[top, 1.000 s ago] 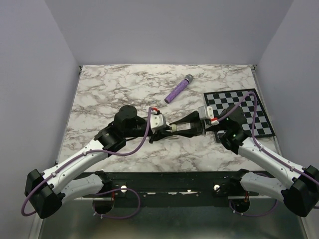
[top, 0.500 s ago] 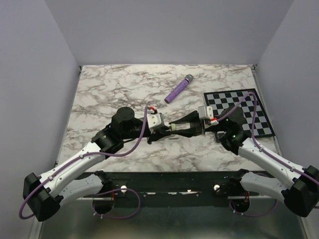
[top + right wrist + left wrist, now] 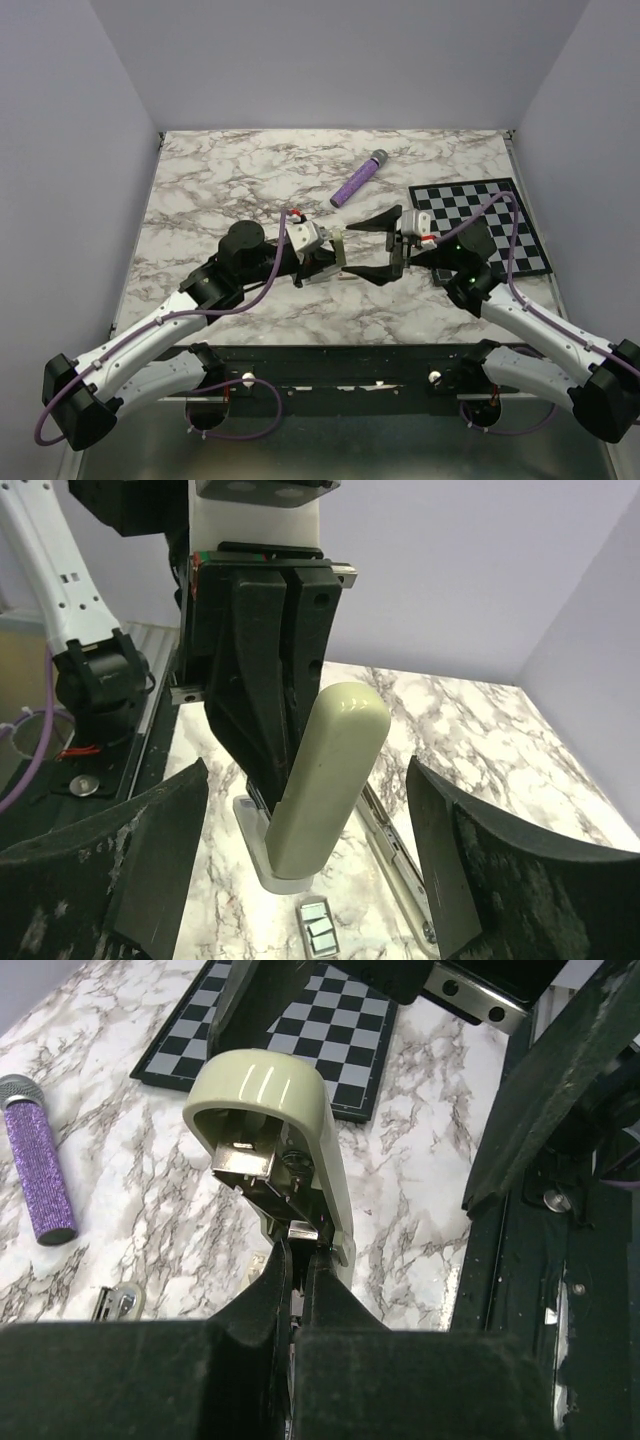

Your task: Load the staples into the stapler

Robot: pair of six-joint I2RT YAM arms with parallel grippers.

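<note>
The stapler [image 3: 325, 780] is hinged open: its beige cover [image 3: 300, 1150] stands tilted up, held in the air above the marble. My left gripper [image 3: 300, 1252] is shut on the stapler's inner part below the cover; it also shows in the top view [image 3: 335, 254]. My right gripper [image 3: 358, 248] is wide open, its fingers [image 3: 130, 880] either side of the cover without touching it. The staples [image 3: 320, 925], a tiny open box with grey strips, lie on the table in front of the stapler, also in the left wrist view [image 3: 118, 1303].
A purple cylinder with a grey tip [image 3: 358, 178] lies further back. A black-and-white chequered mat [image 3: 490, 225] lies at the right under the right arm. The table's dark front edge [image 3: 520, 1290] runs close by.
My right gripper has opened wide and let go of the stapler. My left gripper still holds it and has shifted slightly back and to the left.
</note>
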